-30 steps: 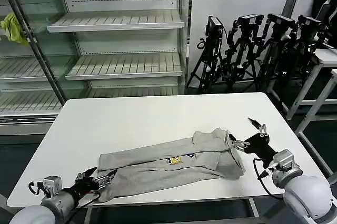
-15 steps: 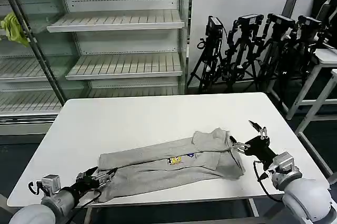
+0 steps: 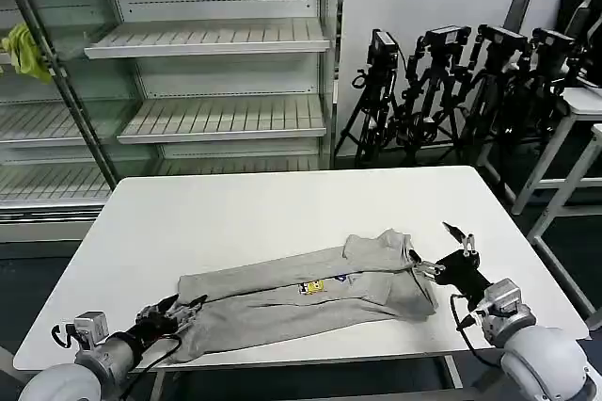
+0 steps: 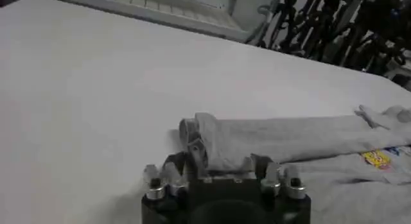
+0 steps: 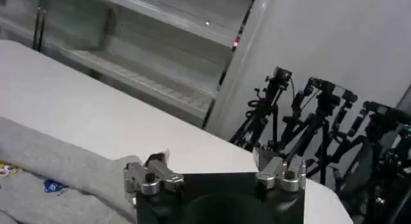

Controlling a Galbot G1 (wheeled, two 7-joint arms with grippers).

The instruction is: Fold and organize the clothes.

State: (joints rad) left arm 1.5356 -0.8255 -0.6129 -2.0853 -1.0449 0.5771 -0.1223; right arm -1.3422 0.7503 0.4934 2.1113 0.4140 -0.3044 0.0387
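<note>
One of the clothes, a light grey short-sleeved shirt (image 3: 310,293) with a small cartoon chest print (image 3: 312,286), lies folded into a long band across the white table (image 3: 245,213). My left gripper (image 3: 174,309) sits low at the shirt's left end near the front edge. It is open, and in the left wrist view the rolled cloth end (image 4: 205,138) lies between the fingers of that gripper (image 4: 221,164). My right gripper (image 3: 443,248) hovers open at the shirt's right end, by the collar. In the right wrist view this gripper (image 5: 210,158) holds nothing, with grey cloth (image 5: 58,167) beside one finger.
Empty metal shelving (image 3: 207,39) stands behind the table, with a yellow-green cloth (image 3: 23,48) hanging at its left. Black camera tripods (image 3: 451,81) crowd the back right. White side tables (image 3: 583,104) stand at the right edge.
Both grippers are still in nearly the same places. The shirt has not moved.
</note>
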